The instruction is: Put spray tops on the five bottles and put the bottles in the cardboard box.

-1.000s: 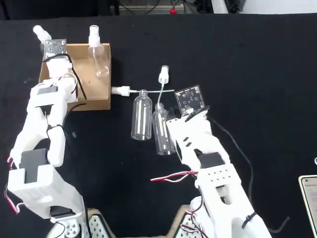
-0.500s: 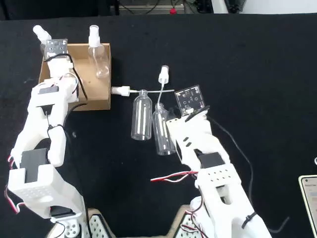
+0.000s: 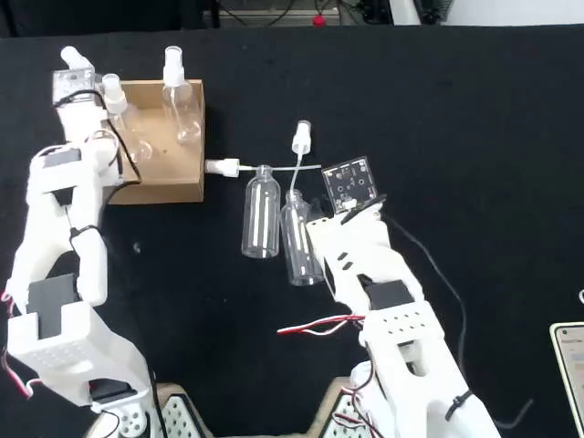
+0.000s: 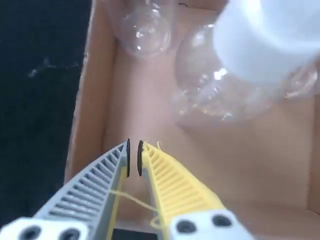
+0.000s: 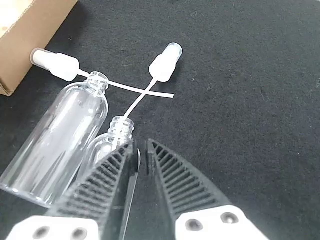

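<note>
The cardboard box at the left holds three clear bottles with spray tops: one at its right side, one at its left, and one whose top shows at the back corner. My left gripper hangs shut and empty inside the box, near its left wall. Two uncapped bottles lie on the table. Two loose spray tops lie by their necks. My right gripper is shut and empty beside the nearer bottle's neck.
The table is covered in black cloth. A white device lies at the right edge. Wires trail from the right arm. Open cloth stretches to the right of the bottles.
The left arm has swung left and back, uncovering a capped bottle in the box's left part. The right arm and the loose bottles have stayed put.
</note>
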You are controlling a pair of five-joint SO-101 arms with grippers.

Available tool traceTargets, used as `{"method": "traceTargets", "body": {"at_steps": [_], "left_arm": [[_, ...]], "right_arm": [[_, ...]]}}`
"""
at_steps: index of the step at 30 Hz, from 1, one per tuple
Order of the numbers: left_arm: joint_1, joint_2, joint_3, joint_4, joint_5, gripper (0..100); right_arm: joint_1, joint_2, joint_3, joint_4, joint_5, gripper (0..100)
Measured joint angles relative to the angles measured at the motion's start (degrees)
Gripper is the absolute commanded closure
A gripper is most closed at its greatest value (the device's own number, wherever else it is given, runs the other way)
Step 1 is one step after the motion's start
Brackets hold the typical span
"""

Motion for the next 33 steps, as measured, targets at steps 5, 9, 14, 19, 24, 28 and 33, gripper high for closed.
{"method": "traceTargets", "body": {"at_steps": [5, 9, 14, 19, 24, 28, 33], "left_arm": [[-0.4, 0.0, 0.0, -1.2, -0.2, 95], [-0.4, 0.4, 0.0, -4.7, 0.4, 95], [-0.4, 0.4, 0.0, -7.6, 3.1, 95], [-0.4, 0.4, 0.0, -7.6, 3.3, 95], [0.5, 0.4, 0.0, -7.6, 3.5, 95], [1.1, 0.4, 0.0, -7.6, 3.5, 95], [1.4, 0.4, 0.0, -7.8, 3.5, 95]], "right_arm": [[0.0, 0.0, 0.0, 0.0, 0.0, 96.6], [0.0, 0.0, 0.0, 0.0, 0.0, 96.6], [0.0, 0.0, 0.0, 0.0, 0.0, 96.6], [0.0, 0.0, 0.0, 0.0, 0.0, 96.6], [0.0, 0.0, 0.0, 0.0, 0.0, 96.6], [0.0, 0.0, 0.0, 0.0, 0.0, 96.6], [0.0, 0.0, 0.0, 0.0, 0.0, 96.6]]}}
